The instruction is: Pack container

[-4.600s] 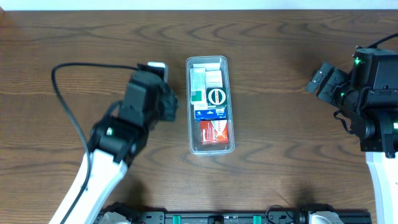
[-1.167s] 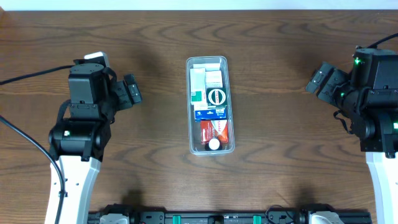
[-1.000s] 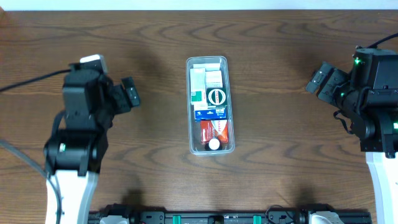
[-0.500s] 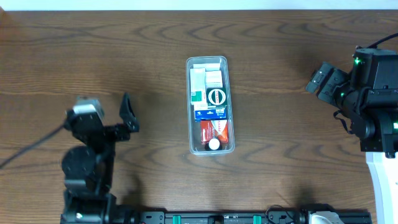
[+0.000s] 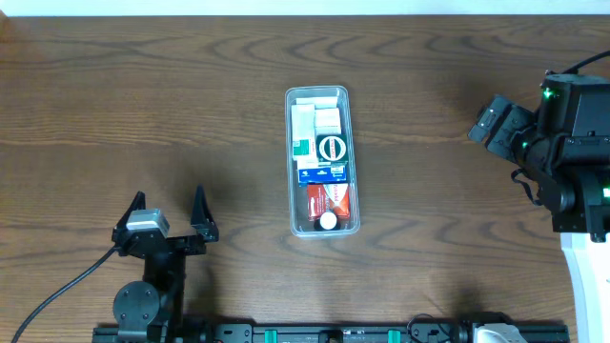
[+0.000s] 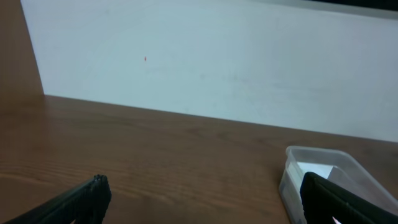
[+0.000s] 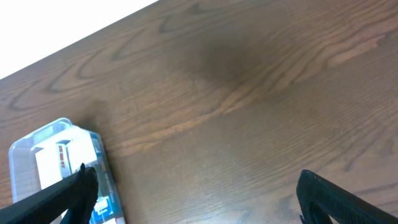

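The container (image 5: 317, 90) is a long clear plastic bin in the middle of the table. It holds several small boxes: white and green ones at the far end, a blue one (image 5: 322, 172) in the middle and a red one (image 5: 329, 200) at the near end, with a small white round thing (image 5: 327, 219) beside it. My left gripper (image 5: 169, 214) stands open and empty near the front left edge, well apart from the bin. My right gripper (image 5: 484, 122) hangs open and empty at the right. The left wrist view has the container (image 6: 291, 183) at its right edge. The right wrist view has the container (image 7: 43, 132) at its lower left.
Dark wood table (image 5: 429, 210) all round the bin. A black cable (image 5: 57, 295) trails from the left arm at the front left. A white wall (image 6: 205, 56) rises behind the table's far edge. The right arm's base (image 5: 577, 152) takes up the right edge.
The left arm has pulled back from beside the bin to the front left edge, jaws now wide open. A white round thing now lies in the bin's near end. The right arm has not moved.
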`<act>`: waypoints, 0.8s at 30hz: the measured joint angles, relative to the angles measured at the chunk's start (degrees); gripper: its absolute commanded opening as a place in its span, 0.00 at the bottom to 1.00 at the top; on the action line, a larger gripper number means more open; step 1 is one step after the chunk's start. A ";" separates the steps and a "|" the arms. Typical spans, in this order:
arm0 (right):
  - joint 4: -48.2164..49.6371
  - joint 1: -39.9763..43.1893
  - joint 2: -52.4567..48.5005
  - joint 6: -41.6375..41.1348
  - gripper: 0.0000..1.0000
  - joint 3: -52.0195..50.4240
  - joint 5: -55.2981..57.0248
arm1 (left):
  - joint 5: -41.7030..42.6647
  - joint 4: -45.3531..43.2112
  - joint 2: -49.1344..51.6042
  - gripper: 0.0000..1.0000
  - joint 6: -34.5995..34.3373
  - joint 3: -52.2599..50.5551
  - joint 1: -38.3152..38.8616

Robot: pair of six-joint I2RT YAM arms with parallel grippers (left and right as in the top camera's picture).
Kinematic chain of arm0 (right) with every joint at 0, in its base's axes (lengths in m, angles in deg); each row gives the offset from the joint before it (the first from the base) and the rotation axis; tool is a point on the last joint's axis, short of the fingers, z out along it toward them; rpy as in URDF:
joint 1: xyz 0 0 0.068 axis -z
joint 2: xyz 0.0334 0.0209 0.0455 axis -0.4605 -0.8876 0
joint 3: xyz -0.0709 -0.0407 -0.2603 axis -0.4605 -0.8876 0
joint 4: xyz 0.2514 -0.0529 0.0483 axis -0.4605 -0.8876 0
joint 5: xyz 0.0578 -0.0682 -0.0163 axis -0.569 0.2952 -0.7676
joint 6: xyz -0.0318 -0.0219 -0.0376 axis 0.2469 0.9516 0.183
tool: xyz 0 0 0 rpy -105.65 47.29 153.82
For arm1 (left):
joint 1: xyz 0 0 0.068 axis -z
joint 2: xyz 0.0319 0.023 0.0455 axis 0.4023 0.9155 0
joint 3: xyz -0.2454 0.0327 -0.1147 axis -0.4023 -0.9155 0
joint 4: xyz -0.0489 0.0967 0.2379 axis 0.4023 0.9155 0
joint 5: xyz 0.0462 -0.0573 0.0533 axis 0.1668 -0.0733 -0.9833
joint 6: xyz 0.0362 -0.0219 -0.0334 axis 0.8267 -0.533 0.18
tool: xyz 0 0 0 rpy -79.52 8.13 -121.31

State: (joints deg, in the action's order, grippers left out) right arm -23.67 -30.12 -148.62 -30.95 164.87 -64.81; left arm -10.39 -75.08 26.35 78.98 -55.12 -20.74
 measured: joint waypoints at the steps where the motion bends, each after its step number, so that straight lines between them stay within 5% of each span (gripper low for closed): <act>1: -0.02 0.00 0.00 0.00 0.99 0.00 0.00 | 0.00 0.17 0.00 0.98 0.00 -0.09 0.00; 24: -0.02 0.00 0.00 0.00 0.99 0.00 0.00 | 0.00 -0.11 -0.02 0.98 0.00 -10.05 0.92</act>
State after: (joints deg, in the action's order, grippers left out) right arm -23.69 -30.12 -148.62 -30.95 164.87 -64.81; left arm -10.39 -75.18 26.33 78.98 -65.18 -19.82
